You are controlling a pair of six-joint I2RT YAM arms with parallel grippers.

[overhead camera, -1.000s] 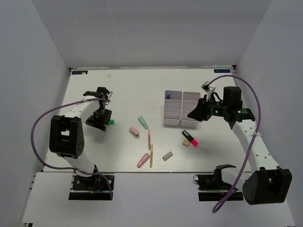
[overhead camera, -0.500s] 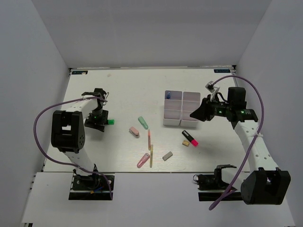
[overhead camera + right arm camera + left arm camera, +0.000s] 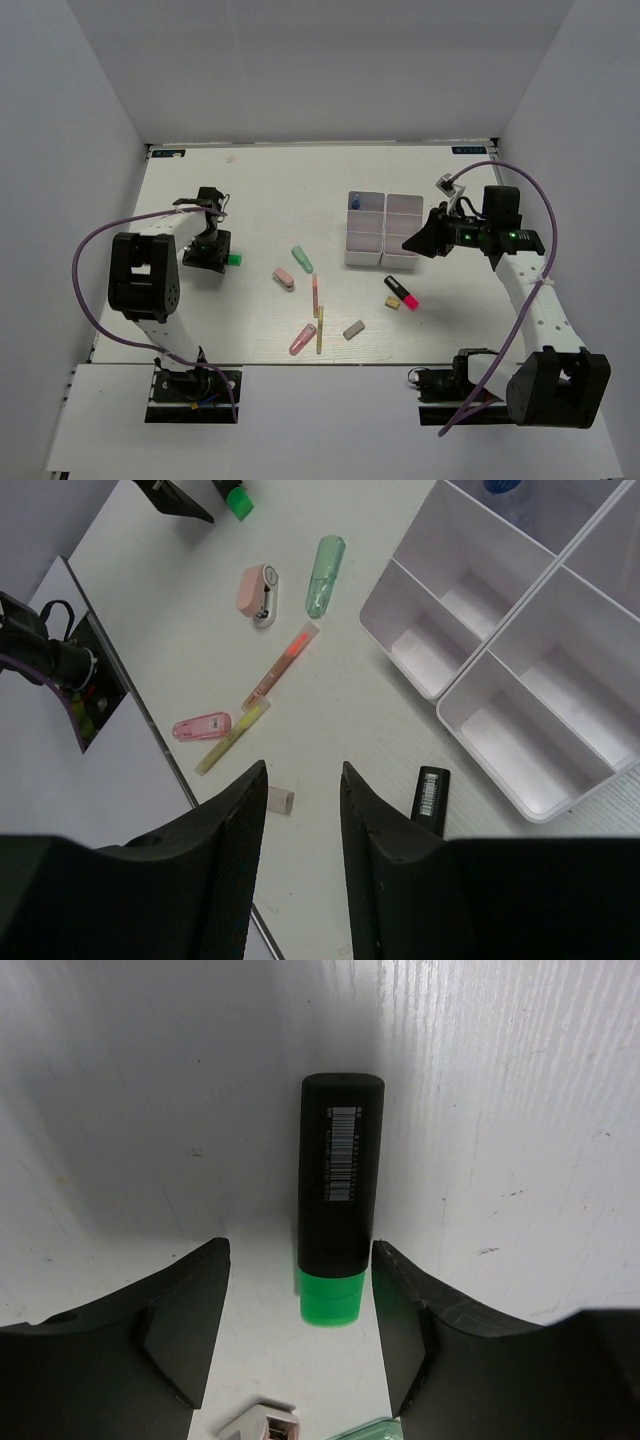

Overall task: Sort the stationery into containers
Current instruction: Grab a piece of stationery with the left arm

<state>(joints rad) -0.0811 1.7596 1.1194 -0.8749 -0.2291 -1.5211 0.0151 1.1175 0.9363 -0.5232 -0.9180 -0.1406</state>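
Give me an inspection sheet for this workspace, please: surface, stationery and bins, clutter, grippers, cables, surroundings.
Surface: white table, items scattered mid-table.
Job's things: containers, one blue-capped tube seen inside; black-green marker, black-pink marker, grey eraser and other pieces lie loose.
Clutter: nothing seen.
Grippers: left gripper open, straddling the black-green marker; right gripper open, empty, above the table beside the containers.
Cables: purple cables loop from both arms.
Surroundings: plain walls on three sides.
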